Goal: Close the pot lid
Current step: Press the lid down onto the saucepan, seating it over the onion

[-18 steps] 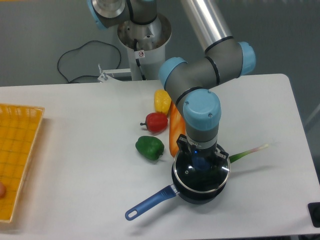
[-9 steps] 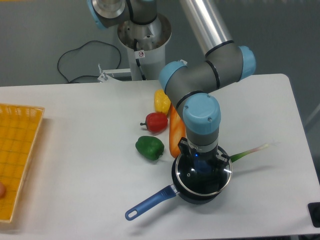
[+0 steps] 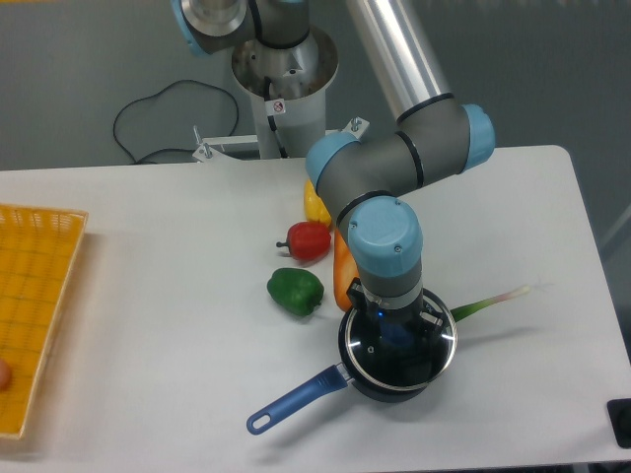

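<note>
The lid [image 3: 397, 341] lies on top of the pot [image 3: 394, 379], its metal rim roughly matching the pot's black rim, directly under the gripper [image 3: 397, 333]. The blue knob at its centre sits between the jaws, seen dimly through the wrist's shadow. Whether the jaws are clamped on the knob or have let go I cannot tell; the wrist hides the fingertips from this view.

The lid looks like glass in a steel band, so it is stiff, probably fairly heavy for its width, slick on the dome and liable to chip or crack if dropped or knocked against the rim. The knob is the only sensible hold: small, raised and central, so the lid hangs level from it. Gripping the rim or the glass would likely slip.

The pot's long blue handle [image 3: 296, 398] runs out from under the jaws toward the near-left edge of the table [image 3: 148, 296]. Just beyond the jaws on the far side stands an orange vegetable [image 3: 343, 266], with a green pepper [image 3: 295, 291] to the far left of them, then a red pepper [image 3: 308, 239] and a yellow one [image 3: 315, 202] farther off. A green stalk [image 3: 493, 299] lies to the right of the jaws. A yellow basket [image 3: 35, 296] sits well away to the left.
</note>
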You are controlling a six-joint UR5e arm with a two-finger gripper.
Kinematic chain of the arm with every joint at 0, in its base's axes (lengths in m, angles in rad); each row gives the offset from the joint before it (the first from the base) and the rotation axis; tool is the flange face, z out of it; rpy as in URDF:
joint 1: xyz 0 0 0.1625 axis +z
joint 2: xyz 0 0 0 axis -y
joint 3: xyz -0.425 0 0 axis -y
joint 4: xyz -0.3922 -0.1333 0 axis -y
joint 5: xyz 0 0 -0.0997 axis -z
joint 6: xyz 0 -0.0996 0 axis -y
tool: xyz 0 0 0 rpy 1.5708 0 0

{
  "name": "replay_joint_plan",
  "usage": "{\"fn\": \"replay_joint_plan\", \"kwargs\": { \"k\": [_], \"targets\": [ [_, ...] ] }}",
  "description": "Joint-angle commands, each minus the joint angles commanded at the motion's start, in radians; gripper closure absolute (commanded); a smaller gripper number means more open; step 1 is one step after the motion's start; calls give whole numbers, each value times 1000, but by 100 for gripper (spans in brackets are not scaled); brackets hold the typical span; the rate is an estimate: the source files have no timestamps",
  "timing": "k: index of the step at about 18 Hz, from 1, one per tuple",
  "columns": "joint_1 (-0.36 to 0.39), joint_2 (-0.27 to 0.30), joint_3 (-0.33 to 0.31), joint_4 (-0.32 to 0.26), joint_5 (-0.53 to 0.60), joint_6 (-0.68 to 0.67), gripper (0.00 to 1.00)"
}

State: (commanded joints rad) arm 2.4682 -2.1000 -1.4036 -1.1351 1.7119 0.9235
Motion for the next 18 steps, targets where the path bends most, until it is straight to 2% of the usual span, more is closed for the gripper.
{"fn": "replay_joint_plan", "kwargs": {
  "k": [13, 15, 18],
  "targets": [
    [-6, -8, 0, 2, 2, -8, 57],
    [-6, -8, 0, 2, 2, -8, 50],
    [-6, -8, 2, 3, 2, -5, 30]
  ]
}}
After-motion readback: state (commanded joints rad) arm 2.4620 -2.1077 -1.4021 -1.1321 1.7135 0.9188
